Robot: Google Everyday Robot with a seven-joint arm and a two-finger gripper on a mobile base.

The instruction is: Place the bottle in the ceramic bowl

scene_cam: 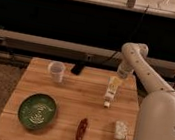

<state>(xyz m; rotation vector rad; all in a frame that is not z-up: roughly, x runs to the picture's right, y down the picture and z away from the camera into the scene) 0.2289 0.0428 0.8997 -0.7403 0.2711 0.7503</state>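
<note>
Round green ceramic bowl (37, 111) front-left on wooden counter (70, 99). Translucent plastic cup (56, 71) behind it, upright. Dark red oblong item (81, 129) front-centre. Slim whitish plastic bottle (110, 92) right of centre, cap pointing down, well apart from bowl. Gripper (115, 79) open at bottle's upper end.

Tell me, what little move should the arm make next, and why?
Probably shift the open gripper a little leftward, over the bottle, to grasp it. The gripper is at the bottle's upper end by the table's far right side, while the bowl sits empty at the near left, well apart from it.
</note>
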